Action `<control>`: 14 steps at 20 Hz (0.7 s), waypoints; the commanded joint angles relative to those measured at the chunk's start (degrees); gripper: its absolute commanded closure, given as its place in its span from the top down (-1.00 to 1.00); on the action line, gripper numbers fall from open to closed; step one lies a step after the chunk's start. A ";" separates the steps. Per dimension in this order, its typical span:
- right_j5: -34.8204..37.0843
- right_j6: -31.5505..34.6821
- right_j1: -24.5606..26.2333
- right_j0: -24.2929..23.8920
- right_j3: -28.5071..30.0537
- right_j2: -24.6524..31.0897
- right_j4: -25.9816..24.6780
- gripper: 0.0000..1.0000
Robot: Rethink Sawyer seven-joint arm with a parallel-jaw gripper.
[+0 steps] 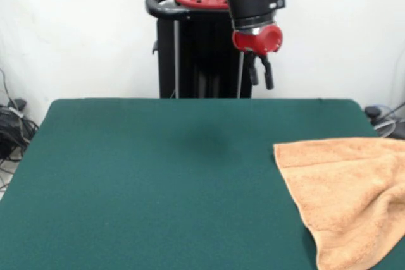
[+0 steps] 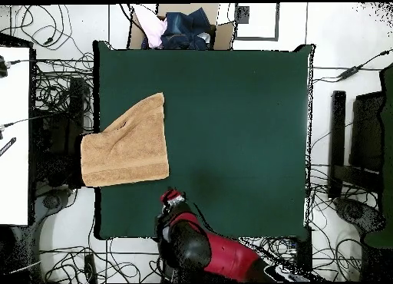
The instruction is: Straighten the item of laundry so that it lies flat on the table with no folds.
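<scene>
Jaws: two short black fingers hang below the red wrist, with a gap between them and nothing held. That gap means spread, not nearly together.

Gripper (image 1: 261,73) is high above the table's far edge in the front view, in front of the black pedestal (image 1: 196,55), well clear of the surface. In the overhead view the gripper (image 2: 170,196) sits over the table's robot-side edge, left of centre, with the red and black arm (image 2: 203,250) running off toward the bottom.

Towel (image 1: 345,194) is tan terry cloth and lies at the right side of the table in the front view, running past the right picture edge. Not flat: a diagonal ridge crosses its right part, and the lower right corner looks bunched. In the overhead view the towel (image 2: 129,146) lies at the left side, its left part overhanging the table edge, one corner folded so the top edge slants. Gripper and towel are apart, near but not touching.

Table (image 1: 158,188) has a dark green top, otherwise bare. A faint shadow sits mid-table below the gripper.

Beyond the far table edge in the overhead view lies a heap of clothes (image 2: 178,29). Cables (image 2: 54,58) cover the floor around the table.
</scene>
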 commanded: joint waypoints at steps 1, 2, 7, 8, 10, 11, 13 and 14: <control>8.03 -4.77 3.43 2.87 -9.58 0.00 -6.05 1.00; 8.49 -4.58 3.56 2.53 -9.78 0.21 -7.41 1.00; 10.28 -4.35 3.84 3.89 -11.74 -1.41 -11.54 1.00; 10.59 -4.22 3.87 4.06 -12.25 -1.86 -12.17 1.00; 10.32 -4.02 4.89 4.45 -13.80 -2.97 -13.75 1.00; 9.69 -3.52 5.55 4.74 -14.38 -3.36 -14.42 1.00; 8.35 -2.64 7.39 6.16 -17.02 -4.96 -14.87 1.00; 7.76 -1.98 7.98 6.90 -18.01 -5.72 -14.85 1.00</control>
